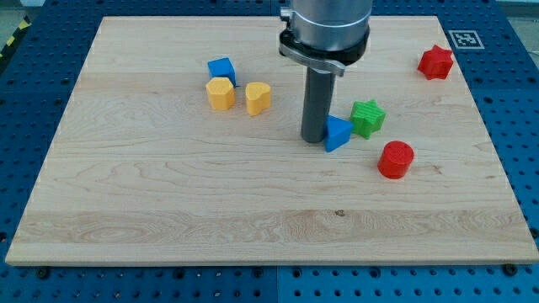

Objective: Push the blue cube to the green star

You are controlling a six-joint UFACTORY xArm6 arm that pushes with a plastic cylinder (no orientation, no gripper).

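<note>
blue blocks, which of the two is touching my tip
The blue block at the view's right, right against my tip and beside the green star. The other blue cube sits apart, above the two yellow blocks.

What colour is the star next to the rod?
Green star, in the camera view.

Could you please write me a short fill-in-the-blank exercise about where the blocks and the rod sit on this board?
1. My tip sits just to the view's ____ of a blue block.
2. That block touches the green ____.
3. The blue cube lies just above two ____ blocks.
4. The red cylinder lies ____ the star.

Missing words: left; star; yellow; below
</note>
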